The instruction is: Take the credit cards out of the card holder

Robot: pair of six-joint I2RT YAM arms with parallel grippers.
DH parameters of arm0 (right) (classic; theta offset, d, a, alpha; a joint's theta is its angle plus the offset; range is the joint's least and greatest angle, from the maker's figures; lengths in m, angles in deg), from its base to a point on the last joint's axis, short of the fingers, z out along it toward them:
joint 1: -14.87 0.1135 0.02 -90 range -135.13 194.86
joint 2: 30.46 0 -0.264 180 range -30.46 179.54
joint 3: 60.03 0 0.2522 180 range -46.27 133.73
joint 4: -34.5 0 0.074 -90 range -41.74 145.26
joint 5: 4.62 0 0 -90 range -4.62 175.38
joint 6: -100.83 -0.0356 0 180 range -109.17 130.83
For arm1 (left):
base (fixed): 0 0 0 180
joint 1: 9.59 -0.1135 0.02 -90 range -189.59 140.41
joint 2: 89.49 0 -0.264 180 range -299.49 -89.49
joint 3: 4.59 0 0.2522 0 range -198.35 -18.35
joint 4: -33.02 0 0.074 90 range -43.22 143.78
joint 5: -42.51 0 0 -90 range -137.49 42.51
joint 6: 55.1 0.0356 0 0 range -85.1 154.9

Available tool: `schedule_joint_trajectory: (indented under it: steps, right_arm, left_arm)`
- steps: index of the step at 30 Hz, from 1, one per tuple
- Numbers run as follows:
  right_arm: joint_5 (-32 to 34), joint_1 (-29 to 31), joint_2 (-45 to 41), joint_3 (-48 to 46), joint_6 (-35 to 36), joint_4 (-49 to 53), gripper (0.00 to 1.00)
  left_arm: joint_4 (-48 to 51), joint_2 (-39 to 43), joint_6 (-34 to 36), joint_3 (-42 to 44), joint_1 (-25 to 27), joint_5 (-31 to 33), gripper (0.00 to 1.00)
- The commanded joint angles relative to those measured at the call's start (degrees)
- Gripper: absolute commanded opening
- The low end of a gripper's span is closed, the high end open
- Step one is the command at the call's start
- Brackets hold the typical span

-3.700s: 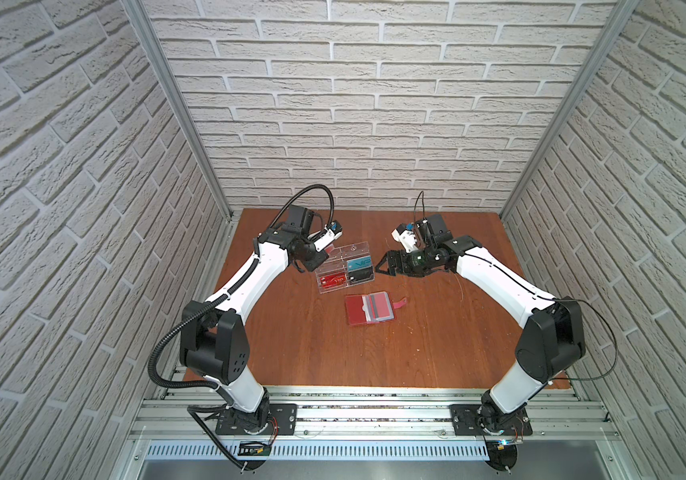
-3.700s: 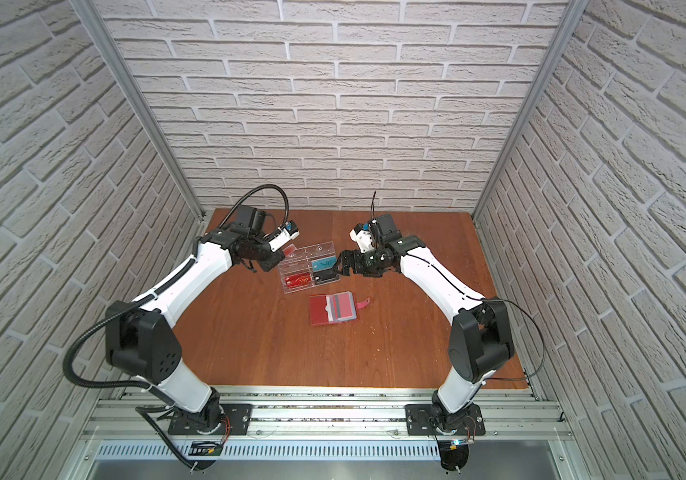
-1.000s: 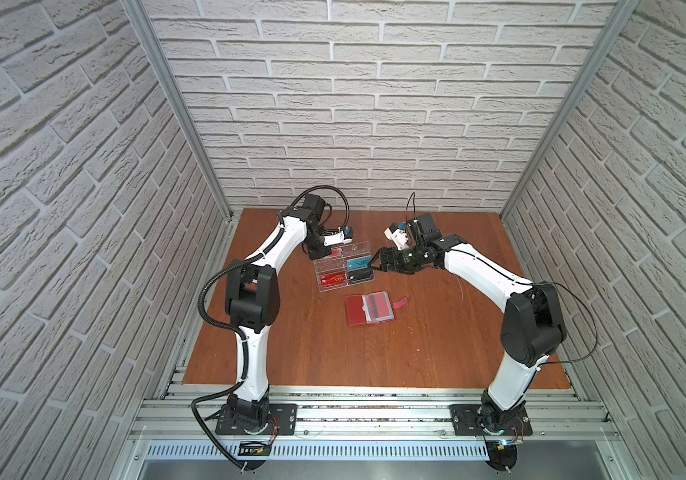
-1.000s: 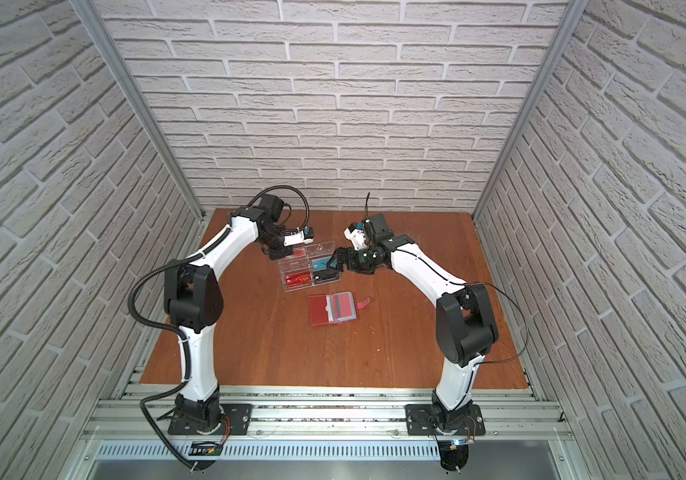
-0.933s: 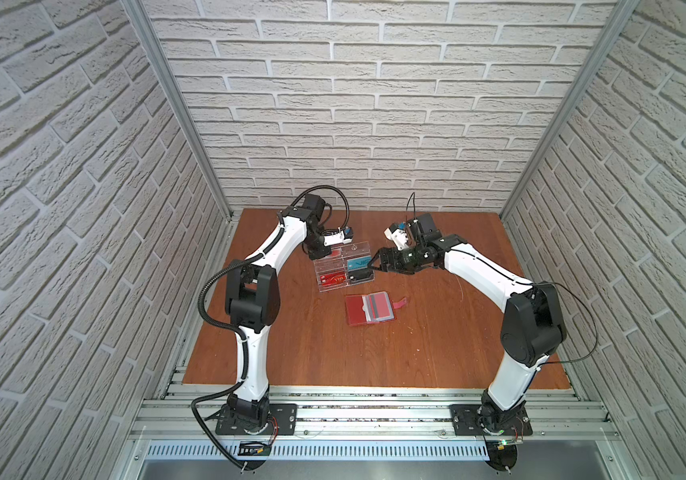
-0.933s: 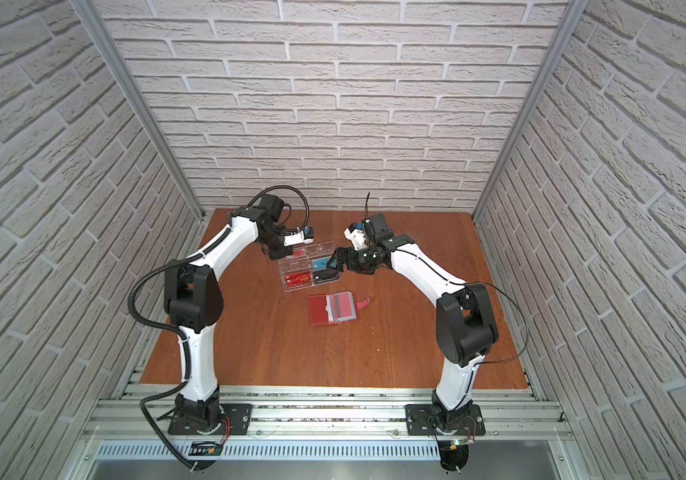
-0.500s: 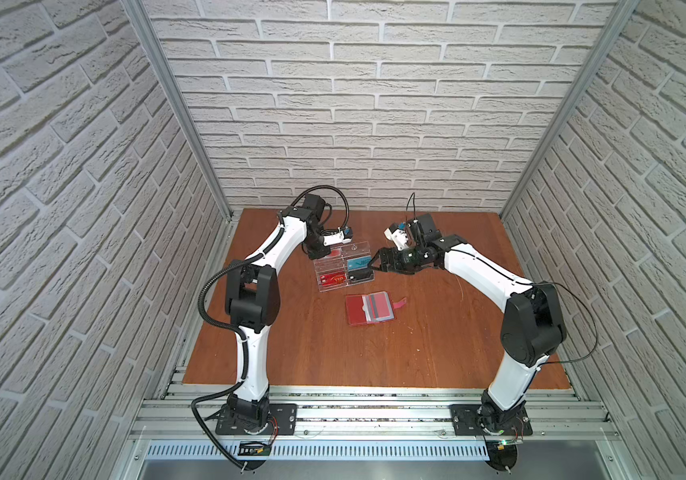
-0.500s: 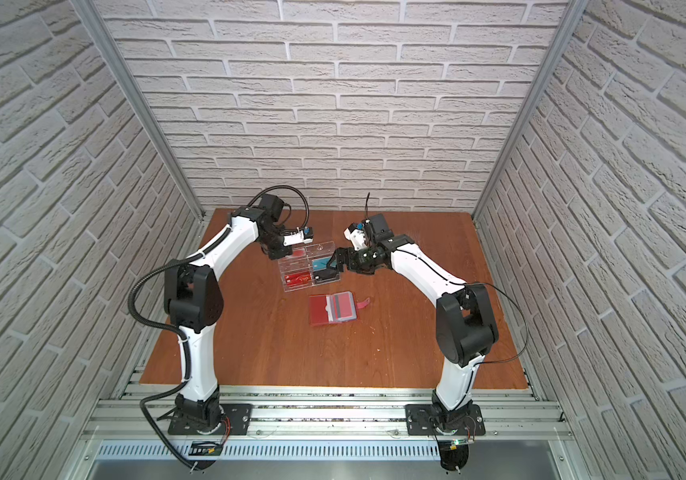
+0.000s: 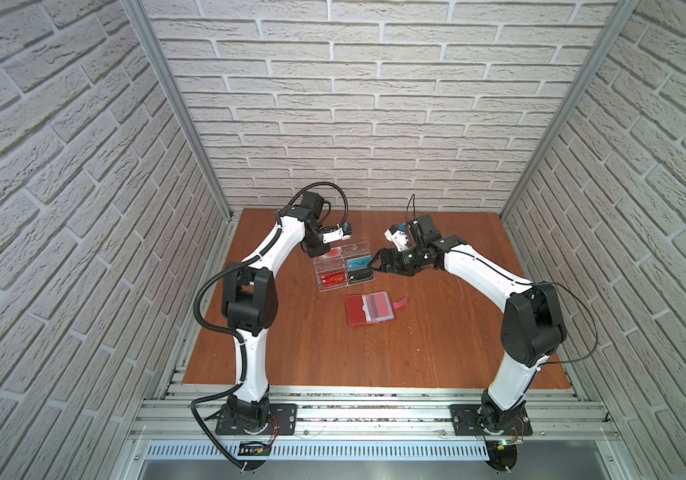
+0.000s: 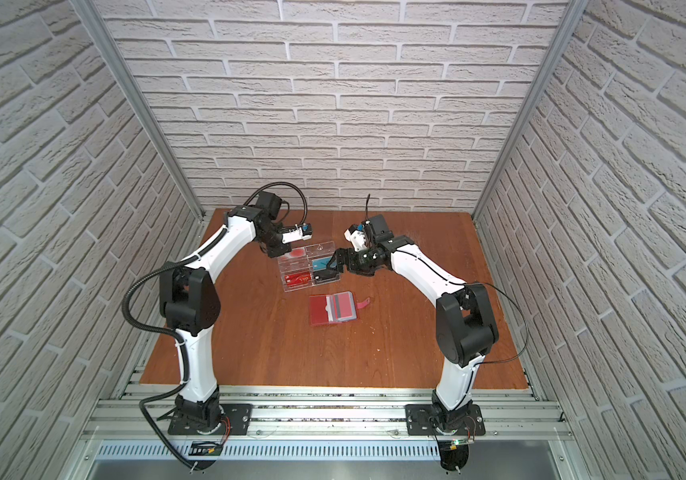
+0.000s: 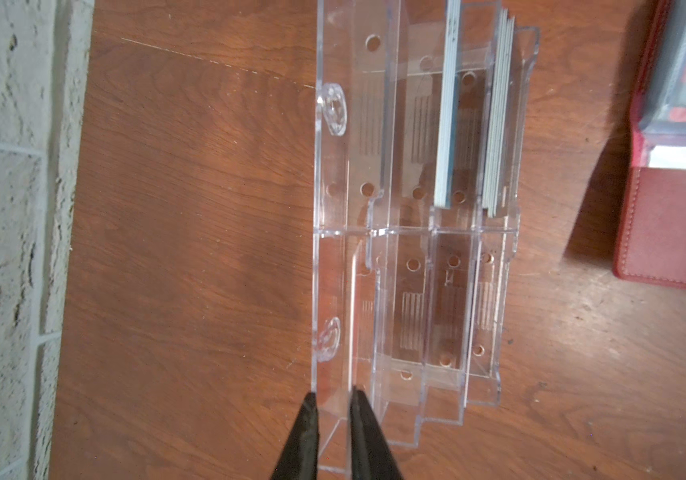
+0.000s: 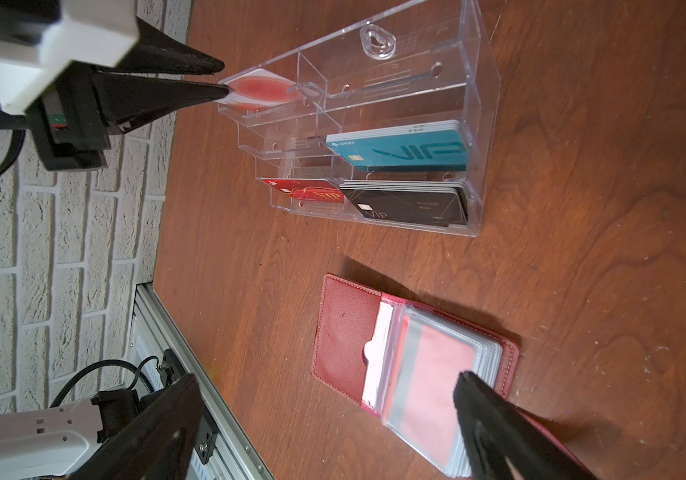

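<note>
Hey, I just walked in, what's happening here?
Two robot arms are emptying a red leather-like card holder, lying open on the wooden table, into a clear acrylic tiered rack. The left gripper, jaws narrowly parted, is at a white card with a red circle in the rack's rear slot. The right gripper hovers wide open beside the rack. The holder is not yet empty.

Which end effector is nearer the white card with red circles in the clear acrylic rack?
Left. The left end effector flanks one edge of the white card; the right end effector, open, is across the rack beside the black cards.
</note>
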Motion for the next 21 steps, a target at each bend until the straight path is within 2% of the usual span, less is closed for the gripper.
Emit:
schedule_joint_trajectory:
  steps: [1, 6, 10, 11, 13, 14, 18, 21]
  right_arm:
    - [-0.47, 0.43, -3.26, -0.63, -0.02, -0.59, 0.96]
    - [0.45, 0.6, -3.46, -0.37, -0.07, -0.31, 0.96]
    - [4.11, 1.11, -2.98, 1.46, 1.55, 2.26, 0.96]
    - [5.79, 1.37, -2.9, 2.25, 2.17, 3.2, 0.96]
    - [8.33, 1.95, -2.24, 4.09, 3.26, 4.75, 0.96]
    - [9.61, 2.34, -1.94, 4.96, 3.83, 5.53, 0.96]
    - [16.71, 5.11, 0.43, 10.38, 6.88, 9.74, 0.96]
    - [21.17, 7.44, 3.51, 15.61, 10.15, 11.4, 0.96]
  left_arm:
    - [-0.95, 2.72, -0.5, 1.01, -0.03, -1.26, 0.2]
    - [-4.57, 5.47, -4.28, 2.9, -0.68, -2.02, 0.22]
    - [-11.27, 11.5, -10.31, 7.46, -1.97, -5.4, 0.32]
    - [-12.99, 13.24, -12.09, 8.83, -2.33, -6.2, 0.39]
    - [-15.22, 16.2, -14.84, 11.06, -2.95, -8.14, 0.66]
    - [-16.4, 17.94, -16.36, 12.37, -3.34, -10.03, 0.98]
    - [-23.3, 25.41, -23.82, 20.13, -3.78, -9.55, 0.98]
    - [-29.85, 31.15, -32.96, 27.73, -3.62, -7.03, 0.98]
